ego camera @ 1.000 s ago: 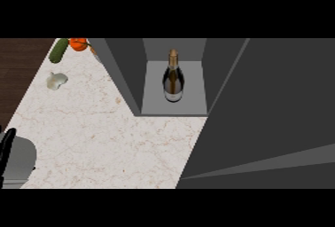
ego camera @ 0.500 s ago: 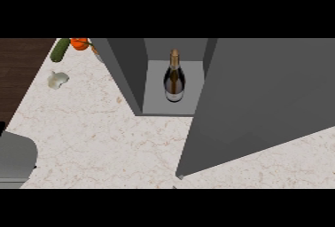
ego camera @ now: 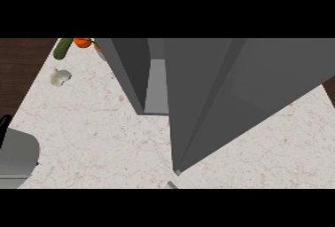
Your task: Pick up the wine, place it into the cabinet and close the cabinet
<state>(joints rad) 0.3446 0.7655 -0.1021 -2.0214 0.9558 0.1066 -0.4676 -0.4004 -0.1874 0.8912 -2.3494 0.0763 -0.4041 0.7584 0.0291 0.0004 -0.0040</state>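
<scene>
Cabinet door point(ego camera: 229, 102) covers nearly all the cabinet point(ego camera: 131, 66); wine hidden, axis unreadable. Left arm point(ego camera: 16, 153) at 9 o'clock; finger state can't tell.

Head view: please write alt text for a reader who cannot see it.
A grey cabinet door covers most of the cabinet opening; no wine bottle shows. The left forearm sits at the left edge of the marble counter, with a garlic bulb and vegetables at the far left.

Marbled table point(ego camera: 98, 142). At 10 o'clock: pale garlic bulb point(ego camera: 60, 77). At 11 o'clock, along the table's far edge: green cucumber point(ego camera: 63, 48), orange vegetable point(ego camera: 82, 42) just beside it.
</scene>
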